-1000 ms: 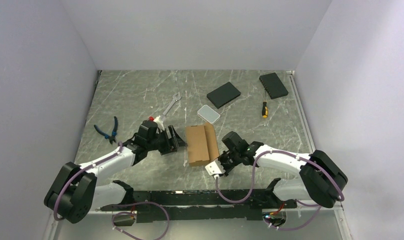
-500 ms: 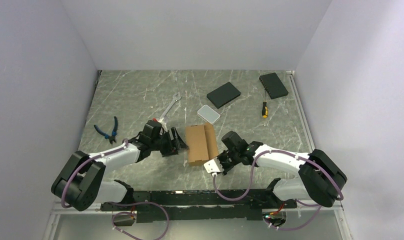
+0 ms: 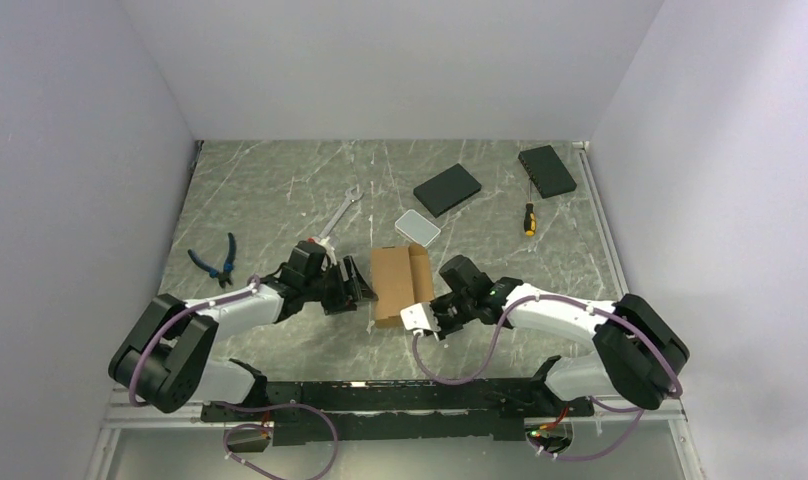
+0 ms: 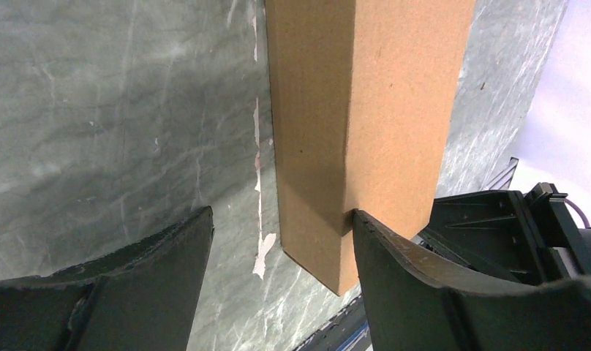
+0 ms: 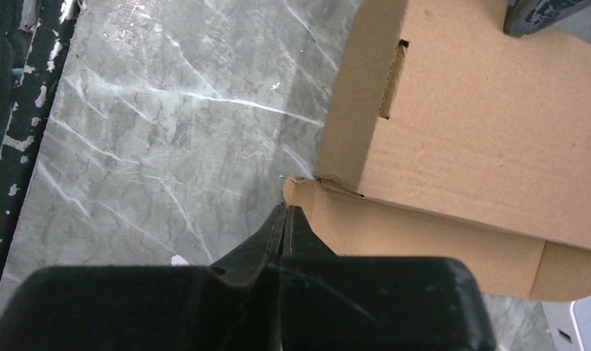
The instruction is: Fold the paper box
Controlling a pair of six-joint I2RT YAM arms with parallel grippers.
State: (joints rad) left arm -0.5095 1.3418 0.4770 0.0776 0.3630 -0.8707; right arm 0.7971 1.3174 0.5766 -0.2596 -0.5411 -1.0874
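Note:
The paper box (image 3: 393, 287) is a brown cardboard carton lying between my two arms, with a long flap (image 5: 424, 234) along its right side. My left gripper (image 3: 363, 288) stands open at the box's left side. In the left wrist view the box's near corner (image 4: 329, 241) sits between the fingers, and the right finger (image 4: 402, 263) touches its top edge. My right gripper (image 5: 285, 210) is shut, fingertips pressed together with nothing seen between them, right at the near corner of that flap. The box (image 5: 490, 124) has a slot near its front edge.
Two black slabs (image 3: 447, 189) (image 3: 547, 170) lie at the back right. A translucent case (image 3: 417, 227) sits just behind the box. A screwdriver (image 3: 528, 218), a wrench (image 3: 341, 213) and blue pliers (image 3: 218, 260) lie around.
The right gripper has closed and moved left, up to the box's near right corner. The left arm has lowered slightly beside the box, its jaws still open.

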